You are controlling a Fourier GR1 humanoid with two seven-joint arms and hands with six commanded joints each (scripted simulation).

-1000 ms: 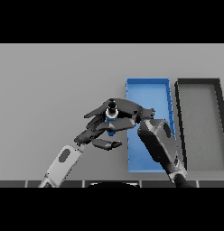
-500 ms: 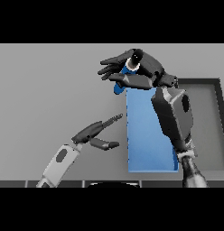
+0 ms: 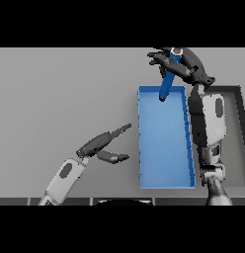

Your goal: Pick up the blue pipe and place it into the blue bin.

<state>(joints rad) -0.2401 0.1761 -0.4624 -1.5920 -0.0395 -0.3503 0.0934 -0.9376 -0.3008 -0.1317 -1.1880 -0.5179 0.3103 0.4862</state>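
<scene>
Fingers straight on the left hand (image 3: 102,144), curled round the slim blue plastic pipe (image 3: 167,81) on the right hand (image 3: 186,65).

At about eight o'clock the left hand hangs idle above the grey table (image 3: 65,94), extended and holding nothing. At centre lies the shallow rectangular blue bin (image 3: 164,143), one of two bins; the dark grey rectangular bin (image 3: 233,133) sits just beside it at three o'clock, partly hidden by the right arm. Up at one o'clock the single pipe hangs tilted in the right hand, its lower end over the blue bin's far edge. This looks like the carry step, nearly done; next the hand should come lower and nearer over the blue bin, then let go.
</scene>
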